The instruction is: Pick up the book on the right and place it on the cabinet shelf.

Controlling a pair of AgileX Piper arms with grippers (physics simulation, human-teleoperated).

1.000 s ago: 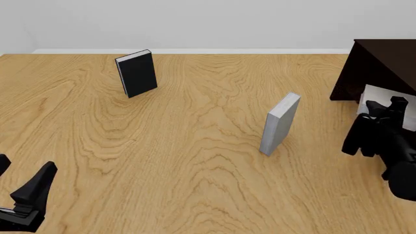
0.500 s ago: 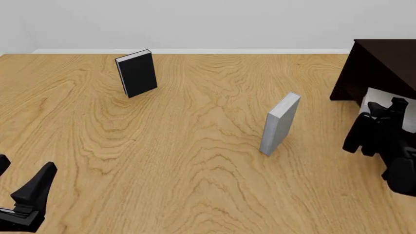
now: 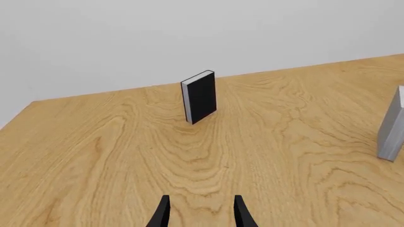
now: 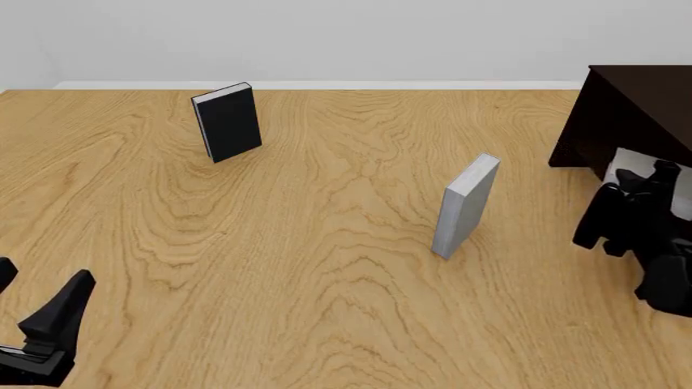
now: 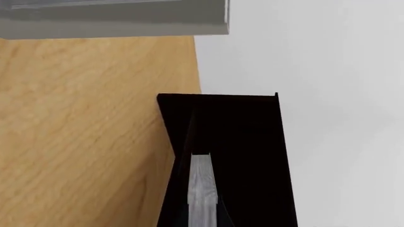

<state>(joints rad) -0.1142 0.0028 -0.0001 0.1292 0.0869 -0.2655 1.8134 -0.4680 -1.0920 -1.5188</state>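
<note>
The light grey book is held upright at the far right with my right gripper shut on it, right at the open side of the very dark cabinet. Seen from the right wrist, the book's grey edge runs straight into the cabinet's black interior. The cabinet shelf cannot be made out in that darkness. My left gripper rests open near the table's front left corner, its fingers with nothing between them.
A thicker grey book stands upright mid-table right, also seen in the wrist views. A black book stands at the back left. Bare wood table lies between them.
My right gripper has shifted slightly right with the book, carrying it a little deeper toward the cabinet. The left arm and the standing books have not moved.
</note>
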